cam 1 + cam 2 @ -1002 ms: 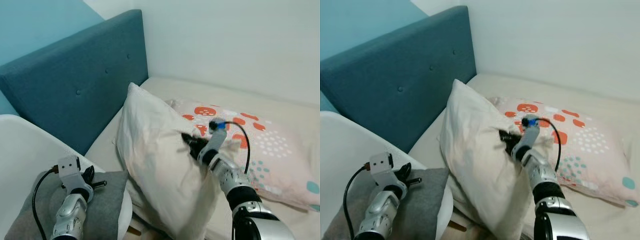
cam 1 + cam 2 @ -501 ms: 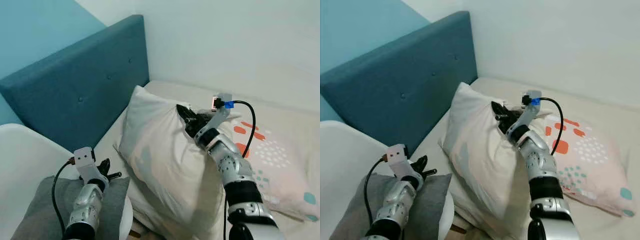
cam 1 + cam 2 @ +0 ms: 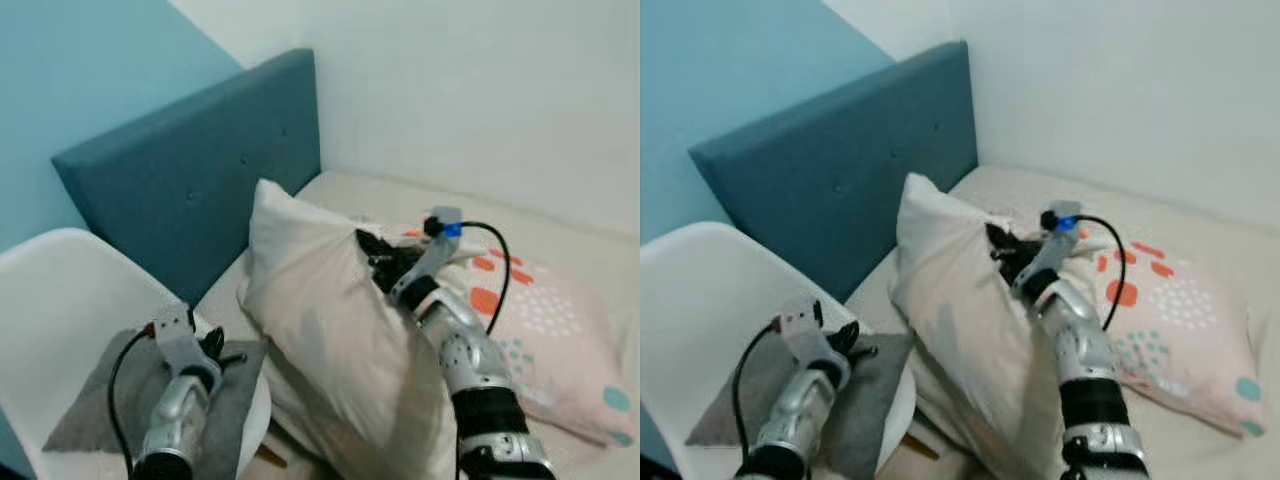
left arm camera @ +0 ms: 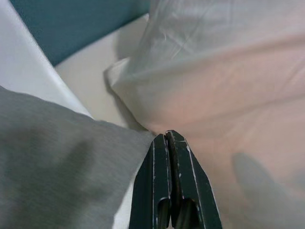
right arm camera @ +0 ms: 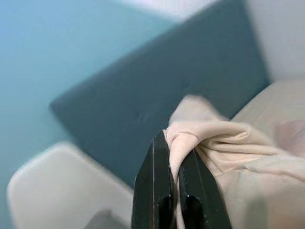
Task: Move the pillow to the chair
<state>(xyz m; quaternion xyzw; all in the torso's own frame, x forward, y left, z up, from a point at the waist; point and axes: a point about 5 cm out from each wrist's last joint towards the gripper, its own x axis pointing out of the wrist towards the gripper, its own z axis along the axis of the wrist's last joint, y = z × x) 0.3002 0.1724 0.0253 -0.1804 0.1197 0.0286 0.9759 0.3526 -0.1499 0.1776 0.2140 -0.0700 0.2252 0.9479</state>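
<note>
Reading left to right: what you need for the carry to the seat.

Chair (image 3: 60, 300): white shell seat at your far left, beside the bed, with a grey cushion (image 3: 130, 395) lying on it. This is where the load must end up.

Left gripper (image 3: 215, 352): it hovers over the near edge of the grey cushion, its fingers pressed together on nothing. In the left wrist view its tips point at the pillow's lower flank, close to it, though you cannot be sure whether they touch.

Headboard (image 3: 190, 190): blue, rising behind the chair and the bed's head end.

Pillow (image 3: 330, 350): cream, stood up on the bed at a tilt, its long axis running from the high corner near the headboard down toward you. Its lower end hangs just beside the chair's edge.

Right gripper (image 3: 378, 262): clamped on a bunched fold of the pillow's upper edge; the right wrist view shows cloth pinched between the two black fingers.

Patterned pillow (image 3: 545, 320): flat on the bed to the right, behind the right arm; leave it.

Key relation: the chair lies to the left of the gripped fold, so you will likely need to swing the right arm leftward. The left gripper is nearer the seat and could steady the lower end.
</note>
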